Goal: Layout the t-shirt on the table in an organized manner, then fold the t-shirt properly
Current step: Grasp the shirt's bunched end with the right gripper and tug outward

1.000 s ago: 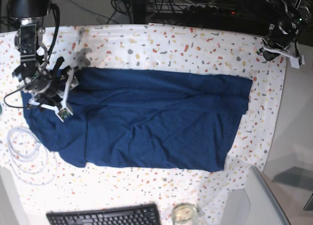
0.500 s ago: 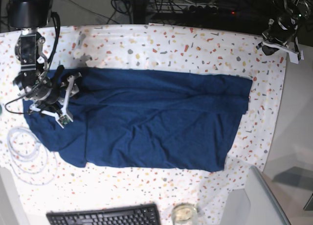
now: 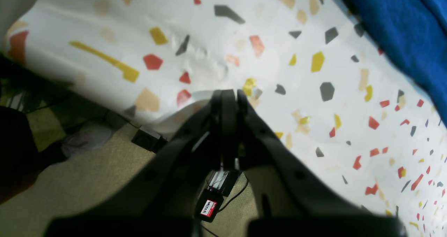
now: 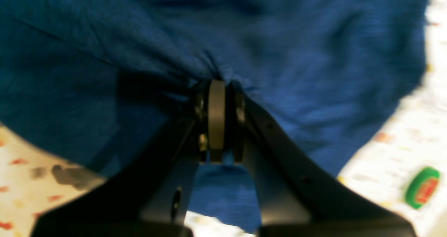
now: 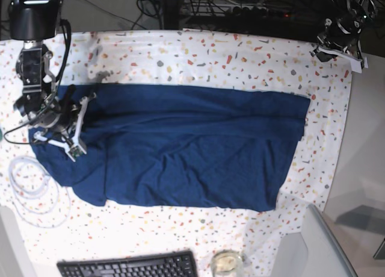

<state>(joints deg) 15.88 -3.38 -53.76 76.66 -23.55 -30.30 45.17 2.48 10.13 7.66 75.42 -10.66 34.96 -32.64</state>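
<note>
Left wrist: left gripper [image 3: 228, 99] empty, jaws pressed together, hanging over table [image 3: 244, 48] edge. T-shirt [image 3: 401, 30] cut off at top right. Floor below blurred.

Right wrist: right gripper [image 4: 217, 100] clamped on bunched fold of t-shirt [image 4: 297, 55]; fabric wrinkled, blurry. Green object [image 4: 422, 187] at right, unreadable.

Base: t-shirt [image 5: 192, 144] spread wide across table [image 5: 240, 54] centre, navy, creased. Right gripper [image 5: 67, 121] at its left end. Left gripper [image 5: 338, 43] at far corner, fingers unclear. Keyboard [image 5: 129, 266] cut off at bottom.
</note>
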